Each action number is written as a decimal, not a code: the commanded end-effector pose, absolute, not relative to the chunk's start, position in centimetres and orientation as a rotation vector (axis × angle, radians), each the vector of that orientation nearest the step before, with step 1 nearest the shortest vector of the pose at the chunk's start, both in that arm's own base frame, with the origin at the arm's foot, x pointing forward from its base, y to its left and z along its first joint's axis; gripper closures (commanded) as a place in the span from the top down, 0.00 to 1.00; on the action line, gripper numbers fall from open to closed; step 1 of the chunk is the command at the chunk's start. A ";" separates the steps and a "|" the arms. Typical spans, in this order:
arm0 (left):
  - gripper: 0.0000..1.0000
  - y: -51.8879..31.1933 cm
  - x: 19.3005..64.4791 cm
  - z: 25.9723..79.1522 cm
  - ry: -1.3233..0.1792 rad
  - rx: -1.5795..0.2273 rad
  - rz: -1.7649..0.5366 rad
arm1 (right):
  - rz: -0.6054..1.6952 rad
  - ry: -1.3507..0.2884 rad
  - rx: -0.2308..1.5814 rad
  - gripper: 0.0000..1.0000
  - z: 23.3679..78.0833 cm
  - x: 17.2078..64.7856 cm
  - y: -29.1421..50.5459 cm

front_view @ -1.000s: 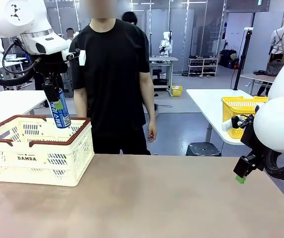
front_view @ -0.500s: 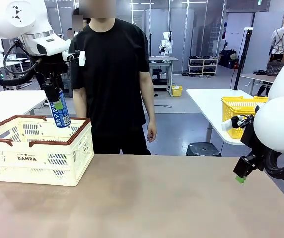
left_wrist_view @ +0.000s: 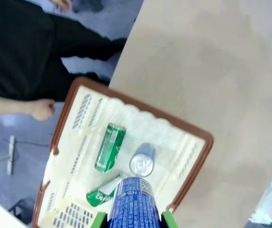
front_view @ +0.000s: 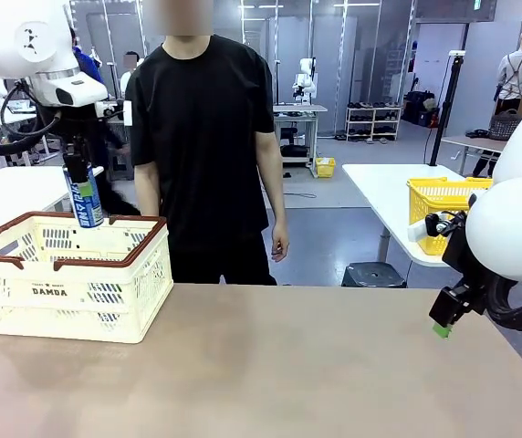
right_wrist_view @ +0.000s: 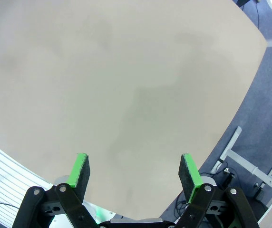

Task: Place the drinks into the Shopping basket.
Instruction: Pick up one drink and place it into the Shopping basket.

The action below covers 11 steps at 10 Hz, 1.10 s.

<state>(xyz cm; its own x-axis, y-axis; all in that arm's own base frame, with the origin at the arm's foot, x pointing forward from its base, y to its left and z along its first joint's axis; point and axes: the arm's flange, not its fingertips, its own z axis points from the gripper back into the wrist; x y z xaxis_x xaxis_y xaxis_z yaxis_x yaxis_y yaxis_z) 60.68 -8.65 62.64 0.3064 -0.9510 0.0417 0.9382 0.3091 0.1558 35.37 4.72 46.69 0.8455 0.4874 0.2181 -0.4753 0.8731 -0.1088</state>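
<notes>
A slim blue can [front_view: 84, 198] with white lettering hangs upright above the back of the cream-white Shopping basket [front_view: 71, 290]. My left gripper [front_view: 78, 176] is shut on its upper part. In the left wrist view the same blue can [left_wrist_view: 133, 202] sits between the green pads [left_wrist_view: 99, 219], over the Shopping basket [left_wrist_view: 189, 134]. Inside the basket lie a green can [left_wrist_view: 110, 147] and a second green can [left_wrist_view: 100, 194], and a silver-topped can [left_wrist_view: 142, 159] stands upright. My right gripper [front_view: 443, 321] hangs open at the table's right edge; the right wrist view shows that right gripper [right_wrist_view: 136, 172] holding nothing.
A person in a black shirt [front_view: 208, 137] stands at the far side, one hand [left_wrist_view: 43, 109] hanging close to the basket's far rim. The brown tabletop [front_view: 316, 365] stretches bare to the right of the basket. A yellow mesh basket [front_view: 439, 203] sits on another table behind.
My left arm has carried the blue can to the left and slightly up over the basket, and the can now hangs more upright. The right arm has not moved.
</notes>
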 end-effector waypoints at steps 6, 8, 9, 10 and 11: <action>0.58 2.2 62.7 56.9 -0.177 -0.008 -1.224 | 0.509 -0.241 -0.050 0.94 46.7 35.3 4.7; 0.58 3.3 64.1 54.7 -0.179 0.023 -1.248 | 0.509 -0.241 -0.050 0.94 46.7 35.3 4.7; 0.58 3.5 64.6 53.9 -0.193 0.025 -1.266 | 0.509 -0.241 -0.050 0.94 46.7 35.3 4.7; 0.58 3.4 65.1 53.3 -0.192 0.033 -1.292 | 0.509 -0.241 -0.050 0.94 46.7 35.3 4.7; 0.58 3.3 65.4 52.6 -0.203 0.042 -1.331 | 0.509 -0.241 -0.050 0.94 46.7 35.3 4.7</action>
